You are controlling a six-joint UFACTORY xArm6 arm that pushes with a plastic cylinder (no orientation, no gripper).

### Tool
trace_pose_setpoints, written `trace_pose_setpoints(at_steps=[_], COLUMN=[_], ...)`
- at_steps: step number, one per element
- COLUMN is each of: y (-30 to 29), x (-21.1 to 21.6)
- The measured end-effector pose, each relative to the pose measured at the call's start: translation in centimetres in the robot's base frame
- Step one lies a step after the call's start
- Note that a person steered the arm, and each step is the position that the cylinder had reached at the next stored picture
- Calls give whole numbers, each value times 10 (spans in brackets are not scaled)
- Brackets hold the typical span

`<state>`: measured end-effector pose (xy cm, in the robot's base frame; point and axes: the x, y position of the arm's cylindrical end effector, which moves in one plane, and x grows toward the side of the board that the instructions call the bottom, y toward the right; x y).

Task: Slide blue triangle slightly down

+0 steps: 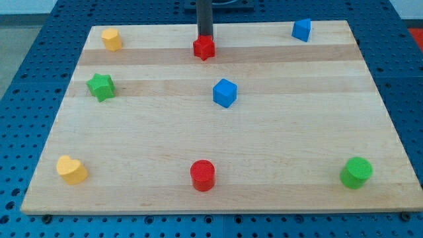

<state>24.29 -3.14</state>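
Note:
The blue triangle (301, 30) lies near the board's top edge at the view's upper right. My rod comes down from the view's top centre, and my tip (205, 39) sits right at the top side of the red star (205, 48), touching or nearly touching it. The tip is far to the left of the blue triangle, about a quarter of the view's width away.
A blue cube (225, 92) lies mid-board. A yellow hexagon (112, 39) is at upper left, a green star (100, 86) at left. A yellow heart (71, 169), a red cylinder (203, 175) and a green cylinder (356, 172) line the bottom. The wooden board (132, 132) rests on a blue perforated table.

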Motion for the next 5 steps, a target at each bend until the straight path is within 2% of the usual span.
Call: trace_pose_setpoints(at_steps=[1, 2, 3, 4, 5], y=[7, 50, 92, 93, 129], x=[0, -8, -36, -37, -37])
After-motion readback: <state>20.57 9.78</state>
